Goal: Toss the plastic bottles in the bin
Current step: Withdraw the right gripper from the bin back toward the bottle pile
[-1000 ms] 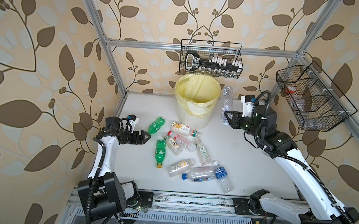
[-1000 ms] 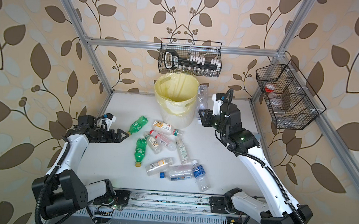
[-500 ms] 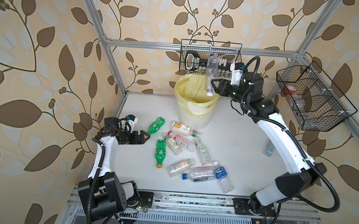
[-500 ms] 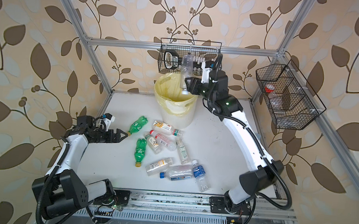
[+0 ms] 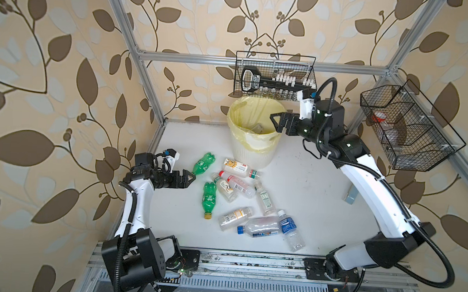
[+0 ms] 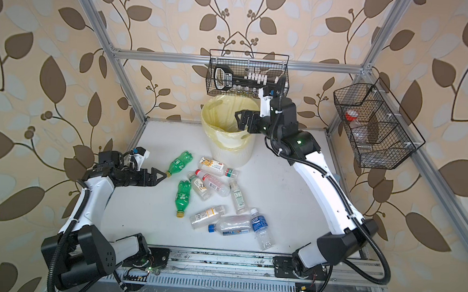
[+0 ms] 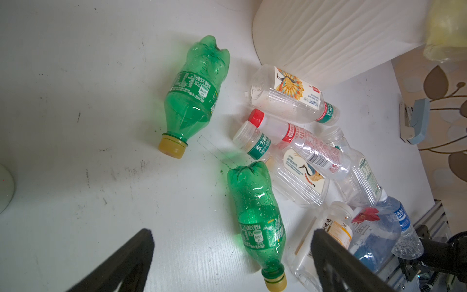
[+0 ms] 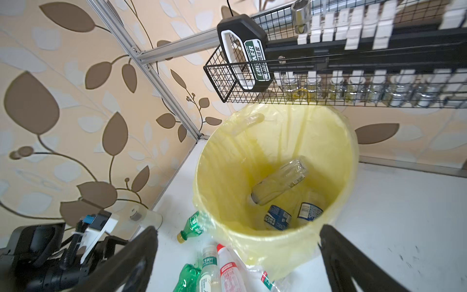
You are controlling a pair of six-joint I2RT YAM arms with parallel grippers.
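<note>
Plainly empty, the bottles look light, thin-walled and slick, apt to roll away or dent under a hard squeeze. The labelled waist or the stiffer neck seems the best hold. Nine lie in a loose pile on the bench, near the bin, and a few rest inside it. At left the left pincer gapes, empty, just beside the yellow cap of the far green bottle. The right pincer hangs released and empty over the bin's right rim.
</note>
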